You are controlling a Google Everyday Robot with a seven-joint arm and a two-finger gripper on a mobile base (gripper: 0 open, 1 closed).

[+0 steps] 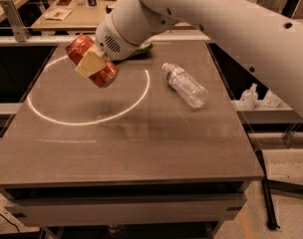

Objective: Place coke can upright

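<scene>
The coke can [107, 74], red with silver ends, is held in my gripper [91, 62] above the left part of the table. The can is tilted, its top end up and to the left. The tan fingers [90, 64] are shut across the can's middle. The can hangs clear of the table surface, over the bright ring of light [86, 119] on the tabletop. The white arm reaches in from the upper right.
A clear plastic water bottle [185, 85] with a red-and-white label lies on its side right of the ring. A green snack bag [144, 47] lies behind the arm, mostly hidden. The brown table [141, 143] ends at a front edge; desks stand behind.
</scene>
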